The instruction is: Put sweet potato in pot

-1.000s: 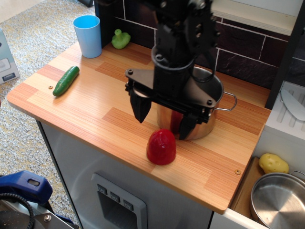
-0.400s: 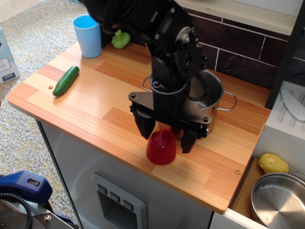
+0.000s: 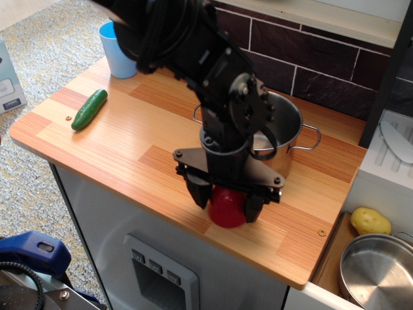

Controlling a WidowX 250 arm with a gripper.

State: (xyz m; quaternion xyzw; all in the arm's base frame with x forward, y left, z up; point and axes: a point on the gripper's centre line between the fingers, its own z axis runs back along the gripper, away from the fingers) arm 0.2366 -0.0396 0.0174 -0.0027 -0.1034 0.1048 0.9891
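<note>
The glossy red sweet potato (image 3: 226,208) sits on the wooden counter near its front edge, just in front of the pot. My gripper (image 3: 226,201) is lowered over it, one black finger on each side of it, the jaws close around it; its top is hidden by the gripper. The shiny steel pot (image 3: 288,121) with wire loop handles stands upright behind the gripper, partly hidden by the arm.
A green cucumber (image 3: 89,108) lies at the counter's left. A blue cup (image 3: 116,48) stands at the back left. A yellow potato (image 3: 370,221) and a wide steel pan (image 3: 377,271) lie lower right, beyond the counter edge (image 3: 297,278).
My gripper has come down from above the sweet potato and its fingers have closed in around it. The sweet potato has shifted slightly to the right; the pot has stayed where it was.
</note>
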